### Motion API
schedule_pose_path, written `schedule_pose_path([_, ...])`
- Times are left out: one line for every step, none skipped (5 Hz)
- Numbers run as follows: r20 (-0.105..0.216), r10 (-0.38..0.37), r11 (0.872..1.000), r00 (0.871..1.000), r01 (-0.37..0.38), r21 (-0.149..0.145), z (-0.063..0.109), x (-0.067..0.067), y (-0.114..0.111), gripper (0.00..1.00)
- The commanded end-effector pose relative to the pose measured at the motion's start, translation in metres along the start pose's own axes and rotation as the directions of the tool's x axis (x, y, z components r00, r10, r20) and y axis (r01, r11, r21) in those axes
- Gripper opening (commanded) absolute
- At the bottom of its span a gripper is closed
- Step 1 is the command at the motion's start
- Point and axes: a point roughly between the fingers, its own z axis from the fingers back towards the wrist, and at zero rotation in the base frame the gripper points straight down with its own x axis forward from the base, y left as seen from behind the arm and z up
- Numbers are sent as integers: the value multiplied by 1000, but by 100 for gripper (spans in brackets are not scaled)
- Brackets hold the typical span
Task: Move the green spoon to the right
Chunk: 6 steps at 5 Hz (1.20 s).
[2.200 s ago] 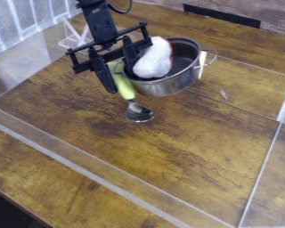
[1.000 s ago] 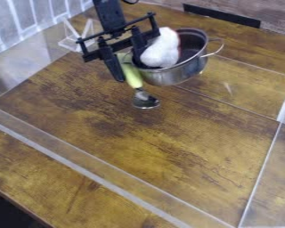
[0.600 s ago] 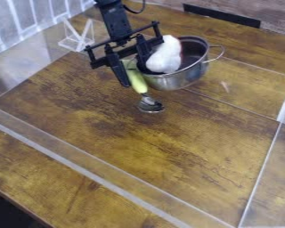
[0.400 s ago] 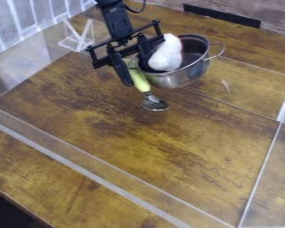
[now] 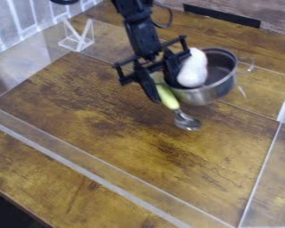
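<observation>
The green spoon point(image 5: 169, 98) hangs tilted, its yellow-green handle up between the fingers and its shiny metal head point(image 5: 188, 121) low on the wooden table, just in front of the bowl. My gripper point(image 5: 158, 86) points steeply down and is shut on the spoon's handle. The black arm rises from it toward the top of the view. Whether the spoon's head touches the wood I cannot tell.
A round steel bowl point(image 5: 226, 82) with a white lumpy object point(image 5: 191, 68) in it is just to the right of the gripper, close to its fingers. A clear stand point(image 5: 74, 36) sits at the back left. A low transparent wall point(image 5: 133, 191) borders the wooden table point(image 5: 97, 116) in front and at right.
My gripper has carried the spoon to the right and slightly toward the front. The bowl with the white object has also shifted right alongside it.
</observation>
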Motion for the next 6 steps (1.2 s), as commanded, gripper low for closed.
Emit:
schedule_pose_path([41, -107, 993, 993, 109, -44, 38, -40, -29, 0])
schedule_pose_path([48, -102, 993, 994, 104, -47, 43, -41, -36, 0])
schedule_pose_path([59, -102, 993, 993, 105, -55, 52, -40, -43, 0])
schedule_pose_path([75, -142, 989, 987, 146, -39, 65, -43, -45, 0])
schedule_pose_path([99, -147, 988, 984, 150, -26, 70, -43, -44, 0])
schedule_pose_path([123, -143, 989, 982, 146, -19, 67, -45, -42, 0])
